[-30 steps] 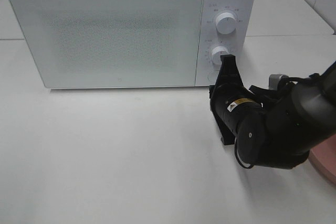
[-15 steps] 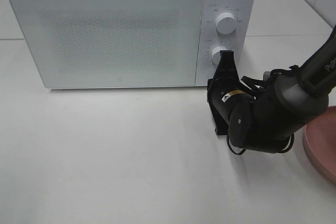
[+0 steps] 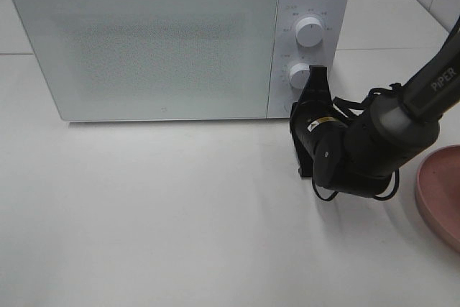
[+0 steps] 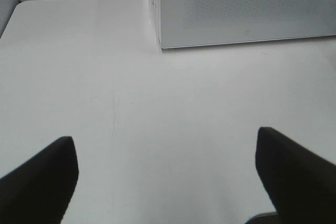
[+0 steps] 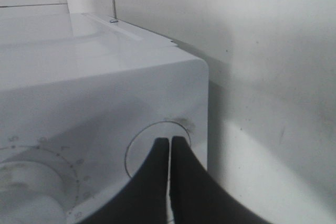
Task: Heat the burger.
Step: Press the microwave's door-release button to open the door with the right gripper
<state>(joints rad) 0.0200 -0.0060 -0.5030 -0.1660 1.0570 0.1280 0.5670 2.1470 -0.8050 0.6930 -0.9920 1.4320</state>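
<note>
White microwave (image 3: 144, 48), door shut, on the table (image 3: 144, 235). Right gripper (image 5: 169, 141): jaws clenched on nothing, tips at the round button (image 5: 137, 156) under the lower dial (image 3: 297, 73), contact unclear. Left gripper (image 4: 164, 135): jaws released, over bare table. Pink plate (image 3: 440, 192) partly in view on the right arm's side. Burger not visible in any view

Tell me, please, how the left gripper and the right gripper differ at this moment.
The left gripper is open, its fingers wide apart; the right gripper is shut, its fingertips together. The left gripper hangs over the table in front of the microwave; the right gripper points at the microwave's round button, though contact cannot be told. Both have dark fingers and hold nothing.
</note>
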